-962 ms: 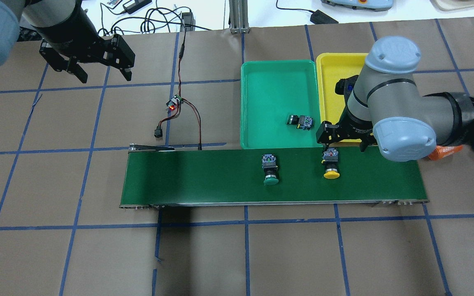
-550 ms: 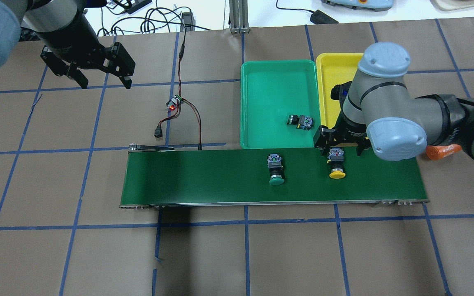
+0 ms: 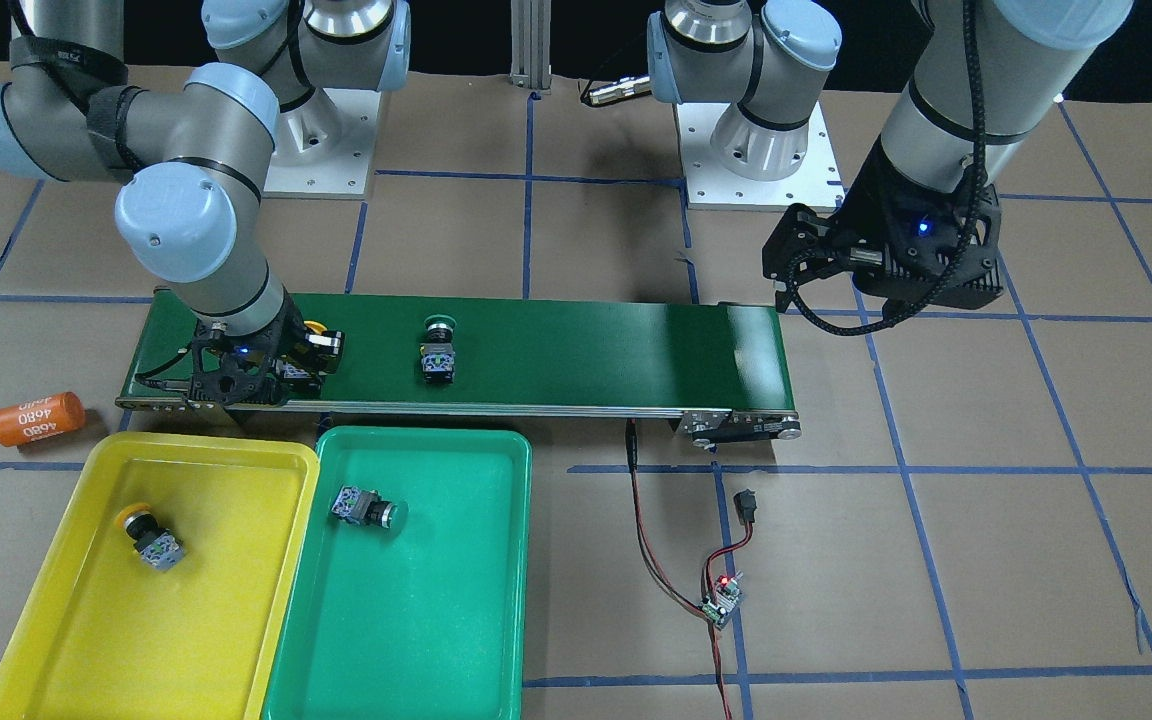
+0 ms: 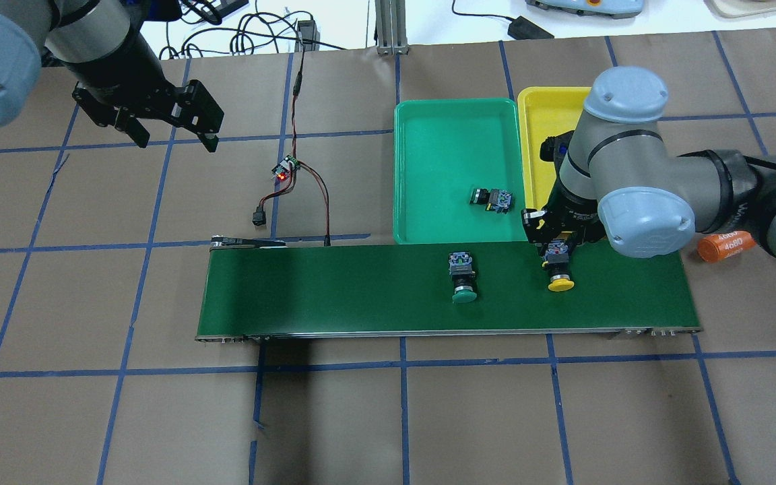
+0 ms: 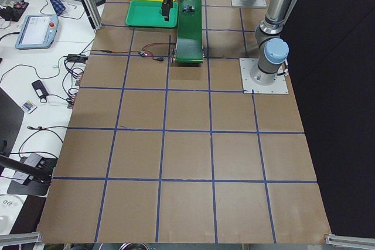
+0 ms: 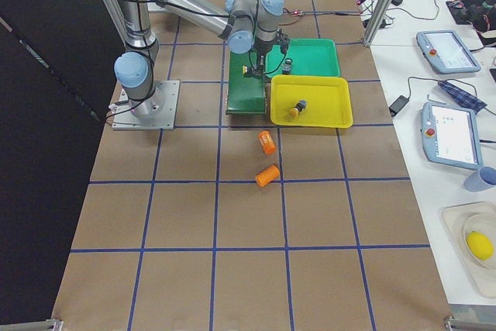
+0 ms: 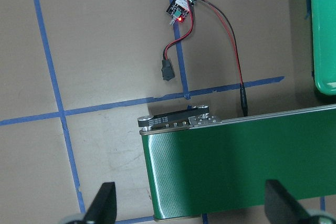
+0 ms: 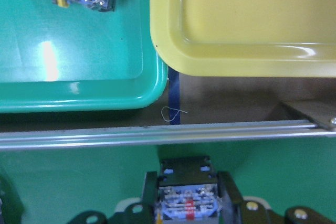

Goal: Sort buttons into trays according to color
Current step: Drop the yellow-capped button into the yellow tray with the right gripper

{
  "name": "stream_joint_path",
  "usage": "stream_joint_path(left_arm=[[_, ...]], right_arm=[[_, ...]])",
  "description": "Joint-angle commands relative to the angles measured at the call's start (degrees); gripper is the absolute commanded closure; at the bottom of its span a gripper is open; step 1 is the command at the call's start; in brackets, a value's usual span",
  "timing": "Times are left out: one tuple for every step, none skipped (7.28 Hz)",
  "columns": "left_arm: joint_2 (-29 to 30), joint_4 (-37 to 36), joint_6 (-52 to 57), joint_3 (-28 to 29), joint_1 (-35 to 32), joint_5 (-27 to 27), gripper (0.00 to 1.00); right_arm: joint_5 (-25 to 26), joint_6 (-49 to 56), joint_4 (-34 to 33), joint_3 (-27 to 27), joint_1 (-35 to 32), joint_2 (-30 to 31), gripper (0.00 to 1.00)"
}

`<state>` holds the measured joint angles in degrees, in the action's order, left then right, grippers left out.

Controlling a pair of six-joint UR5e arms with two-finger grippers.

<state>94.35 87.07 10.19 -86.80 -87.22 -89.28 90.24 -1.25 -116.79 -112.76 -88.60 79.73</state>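
1. My right arm comes in from the side with the elbow bent. Its wrist points straight down over the far edge of the conveyor belt (image 4: 334, 289), just in front of both trays.
2. My right pincer (image 4: 556, 249) is closed on the grey contact block of a yellow button (image 4: 561, 284). The button lies on its side on the belt with its cap toward my base. In the wrist view a finger (image 8: 229, 192) presses against each side of the block.
3. My left arm is held high above the belt's left end. My left pincer (image 4: 176, 143) is spread wide and grips nothing.
4. A green button (image 4: 463, 293) lies on the belt near the gripped one, with its cap toward me too.
5. The green tray (image 4: 455, 103) holds a second green button (image 4: 492, 197). The yellow tray (image 3: 198, 446) holds a second yellow button (image 3: 148, 535).
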Motion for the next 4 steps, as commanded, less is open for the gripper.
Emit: stream_joint_path(left_arm=[[0.0,-0.8,-2.1,0.0,-0.1,0.1,0.00],[-0.2,-0.8,-2.1,0.1,-0.1,0.0,0.00],[-0.3,-0.8,-2.1,0.1,-0.1,-0.1,0.00],[-0.2,-0.8,-2.3,0.5,-0.1,0.1,0.00]], right_arm=[[-0.4,0.0,-0.3,1.4,0.1,0.0,1.00],[-0.5,0.0,-0.1,7.2,0.0,-2.4,1.00],[0.3,0.7,0.7,15.2,0.7,-9.0,1.00],[0.5,2.5,0.8,22.2,1.5,-14.5,0.99]])
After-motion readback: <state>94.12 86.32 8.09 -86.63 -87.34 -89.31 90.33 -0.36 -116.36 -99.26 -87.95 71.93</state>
